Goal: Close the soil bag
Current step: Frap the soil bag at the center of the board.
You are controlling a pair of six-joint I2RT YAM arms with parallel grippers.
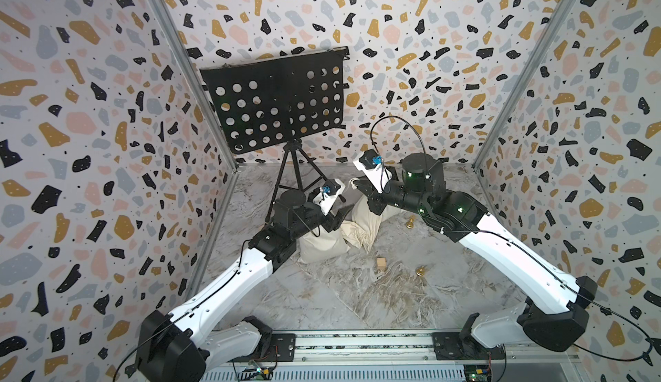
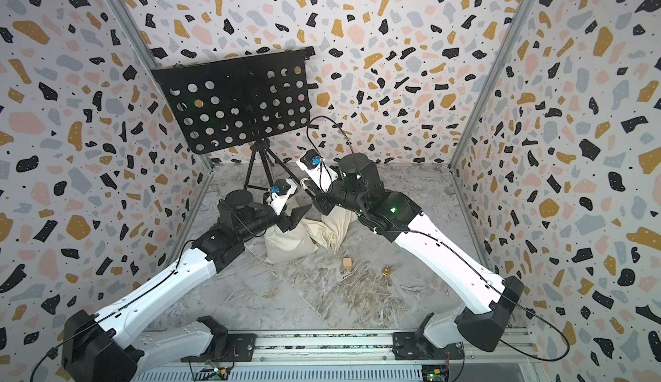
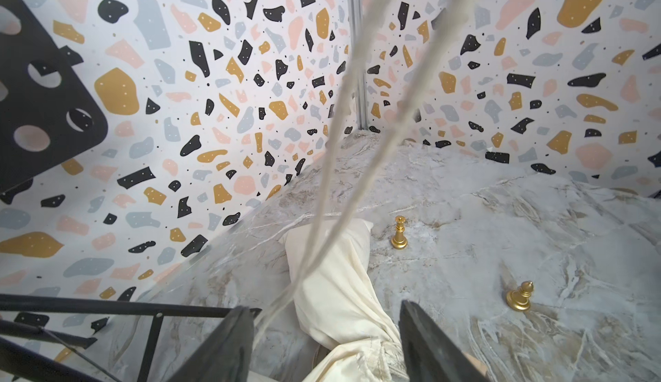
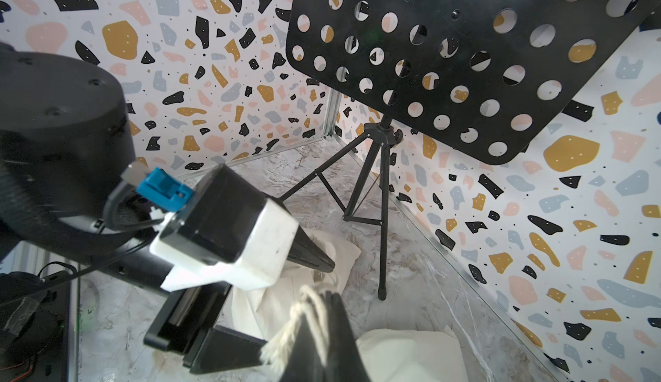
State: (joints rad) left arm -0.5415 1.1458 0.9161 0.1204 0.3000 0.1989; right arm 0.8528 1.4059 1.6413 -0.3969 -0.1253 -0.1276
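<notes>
The soil bag [image 1: 323,246] is cream cloth and lies slumped on the marble floor in both top views [image 2: 286,242]. Its gathered neck [image 3: 361,351] lies below the spread fingers of my left gripper [image 3: 325,307], which is open and not gripping it. Two strands of the white drawstring [image 3: 332,140] run taut from the neck up to my right gripper [image 4: 327,296]. That gripper is shut on the drawstring [image 4: 304,308], whose knotted end sticks out beside the fingers. In a top view the right gripper [image 1: 357,183] hangs above and behind the left gripper [image 1: 339,215].
A black perforated music stand [image 1: 275,101] on a tripod [image 1: 297,180] stands at the back left, close behind both grippers. A small wooden cube [image 1: 381,263] and two gold chess pieces [image 1: 420,271] [image 1: 410,222] stand on the floor to the right of the bag. Patterned walls enclose three sides.
</notes>
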